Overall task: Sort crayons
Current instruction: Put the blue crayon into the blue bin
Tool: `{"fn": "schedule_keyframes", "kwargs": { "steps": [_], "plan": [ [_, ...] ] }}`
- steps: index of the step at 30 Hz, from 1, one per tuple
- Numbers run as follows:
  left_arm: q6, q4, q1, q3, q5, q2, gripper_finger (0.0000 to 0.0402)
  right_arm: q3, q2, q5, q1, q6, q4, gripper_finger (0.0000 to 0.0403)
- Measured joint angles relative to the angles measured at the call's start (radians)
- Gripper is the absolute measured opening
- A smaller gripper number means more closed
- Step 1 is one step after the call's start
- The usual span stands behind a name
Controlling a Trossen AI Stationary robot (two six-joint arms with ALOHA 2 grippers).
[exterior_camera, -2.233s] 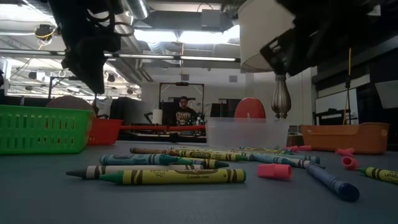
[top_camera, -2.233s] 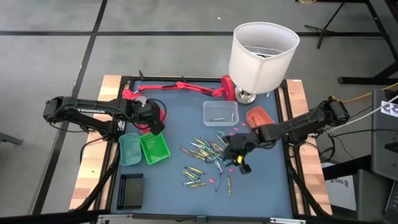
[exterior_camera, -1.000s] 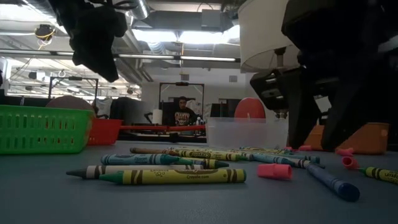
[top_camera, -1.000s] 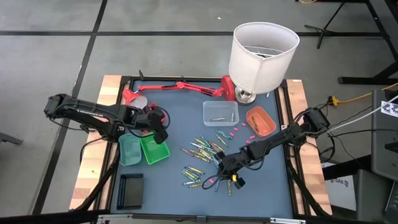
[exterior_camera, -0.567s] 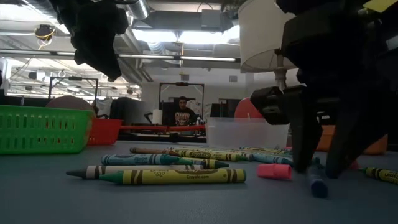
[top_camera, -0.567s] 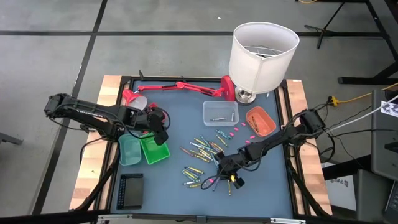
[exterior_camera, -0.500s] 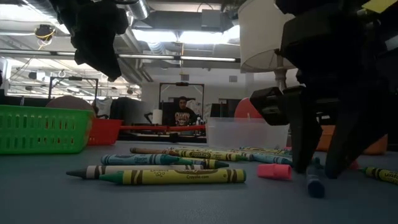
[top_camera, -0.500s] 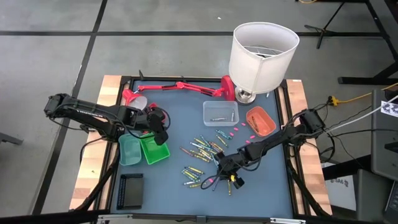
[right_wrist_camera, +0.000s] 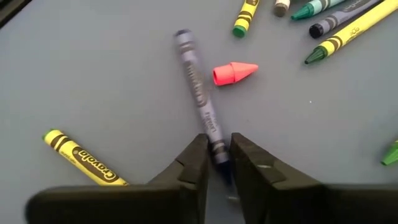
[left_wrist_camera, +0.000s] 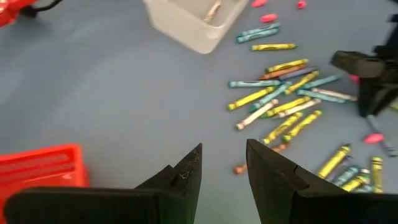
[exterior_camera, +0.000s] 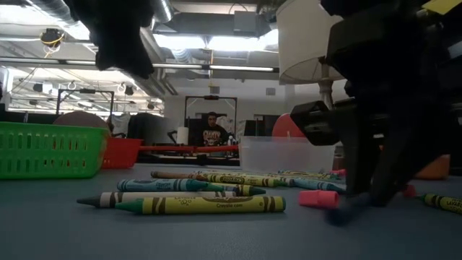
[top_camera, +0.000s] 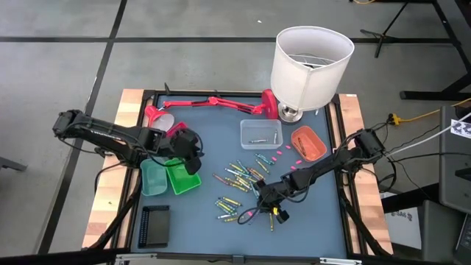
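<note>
Right wrist view gives me a slim, paper-wrapped blue crayon (right_wrist_camera: 200, 93) on matte grey table (right_wrist_camera: 93, 74); my right gripper (right_wrist_camera: 217, 163) pinches its end, fingers nearly closed. Left gripper (left_wrist_camera: 222, 167) hovers narrowly parted, holding nothing, at nine o'clock from the crayons.

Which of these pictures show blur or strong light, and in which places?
Low view: ceiling lights glare in the background, and the right gripper is a dark, smeared shape near the camera. Right wrist view: the blue crayon between the fingers looks streaked, while the pink eraser cap is sharp. High view: even light, soft shadows.
</note>
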Motion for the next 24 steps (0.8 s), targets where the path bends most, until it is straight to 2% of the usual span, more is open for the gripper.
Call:
{"fn": "schedule_keyframes", "kwargs": {
  "steps": [9,16,24],
  "plan": [
    [0.000,0.105,-0.104,0.000,0.000,0.000,0.0109,-0.001,0.000,0.001,0.000,0.001,0.000,0.0018],
    [0.000,0.153,-0.172,0.000,0.000,0.000,0.0109,0.004,-0.002,0.001,0.000,0.003,-0.004,0.0020],
    [0.000,0.174,-0.227,0.000,0.000,0.000,0.0109,0.078,-0.003,-0.005,0.000,0.000,-0.046,0.0021]
  ]
}}
